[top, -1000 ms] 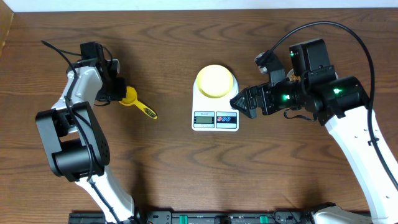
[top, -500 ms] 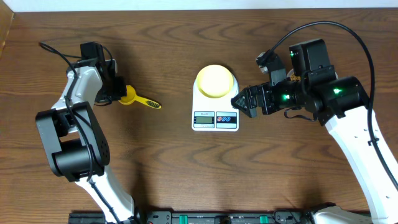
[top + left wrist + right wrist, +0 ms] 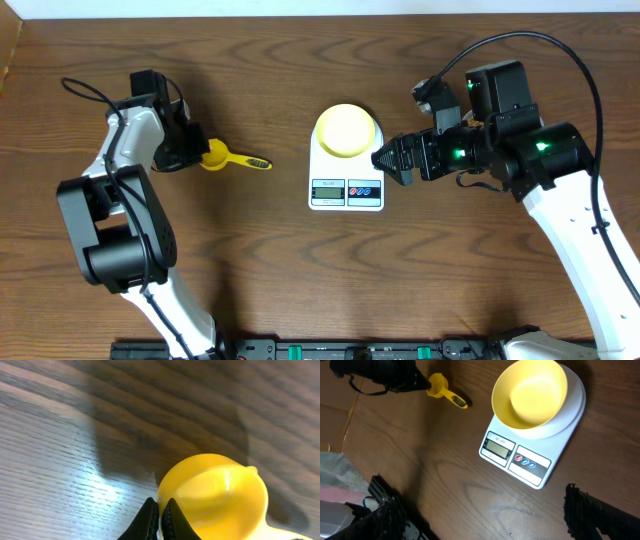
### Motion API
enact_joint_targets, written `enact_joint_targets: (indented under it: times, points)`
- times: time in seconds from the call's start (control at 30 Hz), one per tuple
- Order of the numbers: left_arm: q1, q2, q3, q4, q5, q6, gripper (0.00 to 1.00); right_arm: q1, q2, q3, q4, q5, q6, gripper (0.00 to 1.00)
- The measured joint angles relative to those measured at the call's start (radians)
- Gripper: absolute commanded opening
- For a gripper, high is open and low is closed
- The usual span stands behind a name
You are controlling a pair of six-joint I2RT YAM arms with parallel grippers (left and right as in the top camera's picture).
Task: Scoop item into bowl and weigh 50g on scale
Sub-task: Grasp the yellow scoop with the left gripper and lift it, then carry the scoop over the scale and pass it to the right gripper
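Observation:
The pale yellow bowl sits on the white scale at mid-table, and its inside looks bare. The item is out of view. To the left, my left gripper is shut on the rim of a yellow measuring spoon, whose handle points right along the table. My right gripper hovers open just right of the scale, with nothing between its fingers.
The wooden table runs to a black rail along its front edge. In the right wrist view, a pale crumpled thing lies past the table's edge at the far left.
The left gripper closed fully on the spoon's rim. The spoon's handle swung from pointing down-right to pointing straight right. The right gripper edged slightly away from the front edge.

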Motion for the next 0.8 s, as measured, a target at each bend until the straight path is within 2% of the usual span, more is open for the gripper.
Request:
enact_joint_targets:
  times: [0.37,0.57,0.8]
  points:
    - [0.000,-0.283,-0.001,-0.049,0.055,-0.035,0.07,0.000,0.000,0.000,0.006,0.000,0.000,0.99]
    - [-0.009,-0.391,-0.001,-0.100,0.146,-0.058,0.07,0.000,0.000,0.000,0.025,0.000,0.000,0.99]
    - [-0.140,-0.463,-0.001,-0.120,0.260,-0.110,0.07,0.000,0.000,0.000,0.061,0.000,0.000,0.99]
